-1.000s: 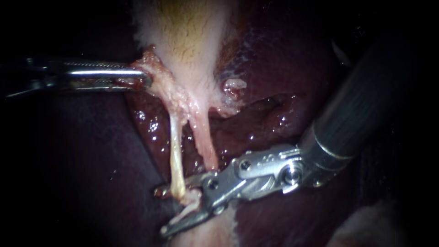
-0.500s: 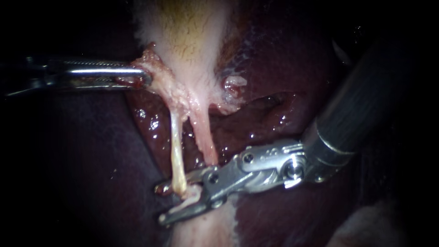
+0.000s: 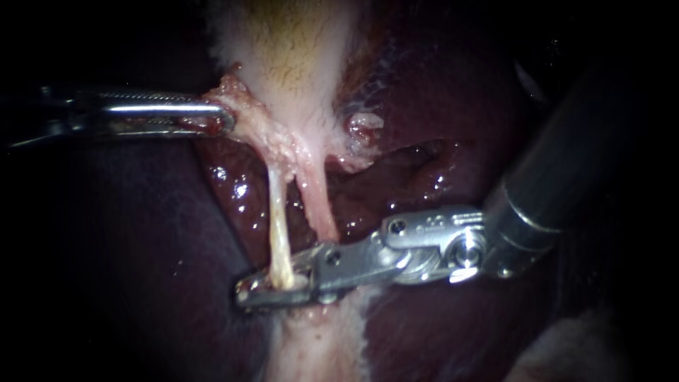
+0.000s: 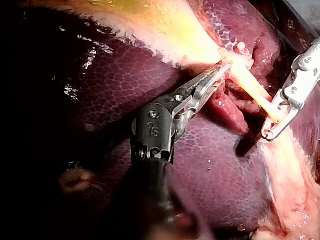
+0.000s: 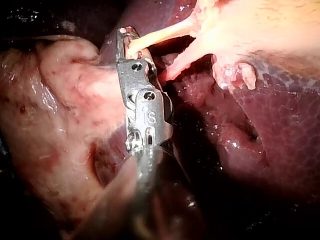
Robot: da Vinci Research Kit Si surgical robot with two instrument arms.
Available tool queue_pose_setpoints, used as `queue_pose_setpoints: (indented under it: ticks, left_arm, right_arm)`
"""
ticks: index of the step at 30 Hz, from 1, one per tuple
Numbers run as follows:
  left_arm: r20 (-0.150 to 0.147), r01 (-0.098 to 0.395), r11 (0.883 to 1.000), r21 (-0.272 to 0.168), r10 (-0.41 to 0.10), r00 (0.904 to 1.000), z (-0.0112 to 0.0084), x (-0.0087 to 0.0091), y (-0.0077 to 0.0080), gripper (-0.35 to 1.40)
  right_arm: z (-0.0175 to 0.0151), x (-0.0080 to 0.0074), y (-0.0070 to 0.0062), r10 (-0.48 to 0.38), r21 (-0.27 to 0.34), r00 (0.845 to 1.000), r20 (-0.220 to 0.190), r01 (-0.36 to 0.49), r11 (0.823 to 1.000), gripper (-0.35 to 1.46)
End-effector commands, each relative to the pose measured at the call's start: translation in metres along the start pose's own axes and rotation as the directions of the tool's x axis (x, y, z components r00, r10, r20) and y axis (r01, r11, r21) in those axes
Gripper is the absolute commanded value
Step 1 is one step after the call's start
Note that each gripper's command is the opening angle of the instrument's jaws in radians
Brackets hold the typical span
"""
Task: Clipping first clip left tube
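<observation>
The right claw (image 3: 253, 291) is closed on the left tube (image 3: 277, 226), which is pinched from both sides near its lower end. The same grip is seen in the right wrist view, where the pale tube (image 5: 160, 34) is taken in close to the claw's tip (image 5: 126, 40). The claw is laid nearly level across the tube, and its shaft is brought in from the right. The right tube (image 3: 318, 209), pinker, is seen just beside the left one and is passed behind the claw's upper edge; whether it is touched cannot be told. Both tubes are stretched down from the gallbladder (image 3: 290, 56). The left claw (image 3: 219, 119) is clamped on ragged tissue (image 3: 237, 106) at the gallbladder's lower left edge, well apart from the right claw, and is held almost horizontal. The dark, wet liver (image 3: 424, 106) is spread behind and around everything.
</observation>
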Motion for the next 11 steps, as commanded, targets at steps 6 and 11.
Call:
queue_pose_setpoints:
  ticks: [6, 11]
  left_arm:
    - [0.0, 0.0, 1.0, 0.0, 0.0, 1.0, -0.0001, 0.0, 0.0, -0.35]
    - [0.0, 0.0, 1.0, 0.0, 0.0, 1.0, 0.0, 0.0, 0.0, -0.35]
  right_arm:
    - [0.0, -0.0002, 0.0, 0.02, 0.001, 1.0, 0.002, -0.02, 1.0, -0.35]
    - [0.0, -0.0002, 0.0, 0.032, 0.001, 0.999, 0.002, -0.032, 1.0, -0.35]
